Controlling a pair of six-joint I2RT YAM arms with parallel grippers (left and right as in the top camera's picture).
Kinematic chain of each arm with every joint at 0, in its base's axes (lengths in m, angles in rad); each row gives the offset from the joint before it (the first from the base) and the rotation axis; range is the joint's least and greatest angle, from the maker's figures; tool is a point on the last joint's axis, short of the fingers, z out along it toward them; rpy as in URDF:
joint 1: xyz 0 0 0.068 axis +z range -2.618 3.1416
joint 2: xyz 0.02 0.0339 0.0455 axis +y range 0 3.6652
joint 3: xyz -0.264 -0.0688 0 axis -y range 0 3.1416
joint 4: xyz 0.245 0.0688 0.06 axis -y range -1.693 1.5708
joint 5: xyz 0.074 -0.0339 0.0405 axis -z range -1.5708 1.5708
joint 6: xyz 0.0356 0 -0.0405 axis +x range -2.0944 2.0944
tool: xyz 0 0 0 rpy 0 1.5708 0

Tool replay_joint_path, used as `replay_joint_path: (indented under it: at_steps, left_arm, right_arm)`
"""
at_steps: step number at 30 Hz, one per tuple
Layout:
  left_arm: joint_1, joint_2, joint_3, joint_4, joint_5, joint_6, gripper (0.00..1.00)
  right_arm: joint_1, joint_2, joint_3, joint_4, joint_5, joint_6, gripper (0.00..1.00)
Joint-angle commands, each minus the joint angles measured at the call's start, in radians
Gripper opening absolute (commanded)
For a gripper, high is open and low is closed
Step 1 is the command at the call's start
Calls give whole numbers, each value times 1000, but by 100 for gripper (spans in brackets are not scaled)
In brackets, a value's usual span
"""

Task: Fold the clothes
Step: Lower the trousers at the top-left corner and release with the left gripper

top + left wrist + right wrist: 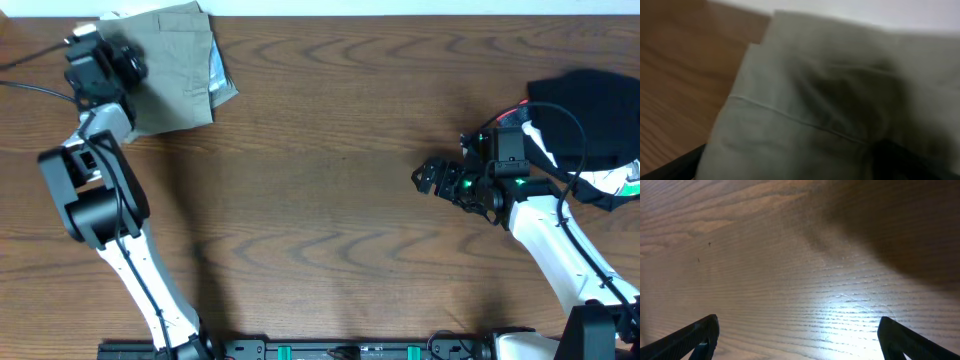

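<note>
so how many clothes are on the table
3: khaki shorts at the far left corner, a black garment at the right edge, a white garment partly under it; others may be hidden.

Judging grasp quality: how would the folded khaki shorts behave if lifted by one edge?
Probably floppy: the shorts are soft creased cloth, so stacked layers would likely sag open. Pushed, they may bunch on the wooden table rather than slide.

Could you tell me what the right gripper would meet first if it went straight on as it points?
Probably the bare table: the right gripper, jaws open, shows only wood ahead in its wrist view. How far off that wood lies is unclear.
</note>
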Motion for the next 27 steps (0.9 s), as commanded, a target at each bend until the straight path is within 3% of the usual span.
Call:
replay_joint_path:
  at_steps: [1,8,16,21,27]
  left_arm:
    - [6,56,13,-21,-9,18,98]
    - [4,-46,14,38,-8,16,98]
    - [-14,-207,14,85,-8,-66,98]
    - [-41,-176,14,83,-8,-66,98]
    - [-51,-41,14,183,-15,-66,98]
  right_arm:
    - [4,-13,4,5,3,12,99]
    - [4,-13,4,5,3,11,99]
    - [4,-13,4,4,3,11,99]
    - [4,-13,4,3,3,11,99]
    - [4,-13,4,3,11,11,99]
